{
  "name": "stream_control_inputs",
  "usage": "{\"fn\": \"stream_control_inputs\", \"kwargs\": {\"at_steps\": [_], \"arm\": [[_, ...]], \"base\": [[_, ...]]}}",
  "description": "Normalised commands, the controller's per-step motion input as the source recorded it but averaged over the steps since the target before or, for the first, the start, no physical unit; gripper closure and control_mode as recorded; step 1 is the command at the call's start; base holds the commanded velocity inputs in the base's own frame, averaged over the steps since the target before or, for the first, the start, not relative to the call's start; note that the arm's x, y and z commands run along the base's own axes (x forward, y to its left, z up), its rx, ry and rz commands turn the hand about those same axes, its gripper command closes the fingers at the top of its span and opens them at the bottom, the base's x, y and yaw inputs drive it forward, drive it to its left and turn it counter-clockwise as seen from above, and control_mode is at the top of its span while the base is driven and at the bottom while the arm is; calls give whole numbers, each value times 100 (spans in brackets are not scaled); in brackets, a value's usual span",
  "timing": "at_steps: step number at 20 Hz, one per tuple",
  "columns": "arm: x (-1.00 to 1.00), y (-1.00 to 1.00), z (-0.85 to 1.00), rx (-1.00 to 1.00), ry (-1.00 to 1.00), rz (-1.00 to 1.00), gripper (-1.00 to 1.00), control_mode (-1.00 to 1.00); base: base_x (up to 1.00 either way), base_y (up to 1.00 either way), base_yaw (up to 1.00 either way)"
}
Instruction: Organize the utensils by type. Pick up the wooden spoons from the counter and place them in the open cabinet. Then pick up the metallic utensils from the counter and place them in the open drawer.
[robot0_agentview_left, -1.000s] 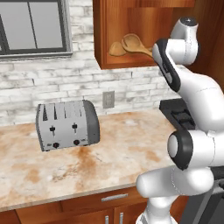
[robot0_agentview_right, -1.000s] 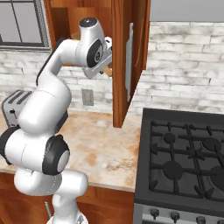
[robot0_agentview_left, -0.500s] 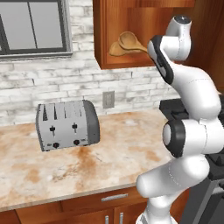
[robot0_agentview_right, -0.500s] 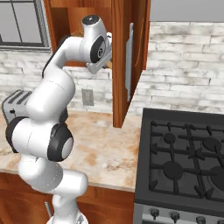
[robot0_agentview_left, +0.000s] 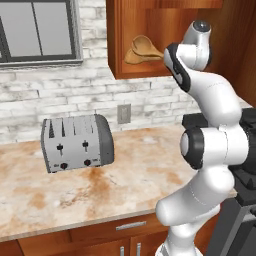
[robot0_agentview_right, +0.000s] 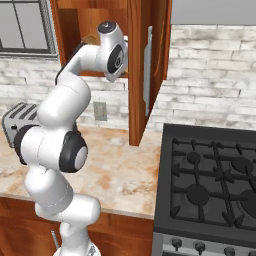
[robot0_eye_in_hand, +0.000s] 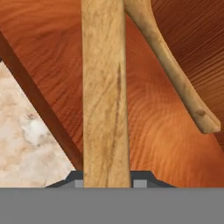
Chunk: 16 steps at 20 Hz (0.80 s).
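My gripper (robot0_eye_in_hand: 105, 181) is shut on the broad handle of a wooden spoon (robot0_eye_in_hand: 105, 96), which runs straight up the hand view over the cabinet's reddish wood floor (robot0_eye_in_hand: 52, 57). A second, slimmer wooden spoon (robot0_eye_in_hand: 170, 65) lies on that floor just to the right of it. In the left base view the spoon bowls (robot0_agentview_left: 144, 49) show inside the open cabinet (robot0_agentview_left: 120, 35), left of my raised hand. The counter (robot0_agentview_left: 130, 170) lies far below. The metallic utensils are out of view.
A silver toaster (robot0_agentview_left: 75, 142) stands on the counter at the left, under a window. The cabinet's open door (robot0_agentview_right: 145, 70) hangs just right of my arm. A black gas stove (robot0_agentview_right: 210, 175) adjoins the counter on the right.
My arm has stretched upward and the held spoon has shifted slightly left, deeper into the cabinet. The grip is unchanged.
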Motion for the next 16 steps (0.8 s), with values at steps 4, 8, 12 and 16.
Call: {"fn": "stream_control_inputs", "kwargs": {"at_steps": [4, 8, 12, 16], "arm": [[45, 0, 6, -2, -9, 2, 100, -100], [43, 0, 2, -3, -11, 1, 100, -100], [42, 0, 0, -4, -12, 0, 100, -100], [46, 0, 0, -5, -11, 0, 100, -100]], "base": [[0, 0, 0], [0, 0, 0], [0, 0, 0], [0, 0, 0]]}}
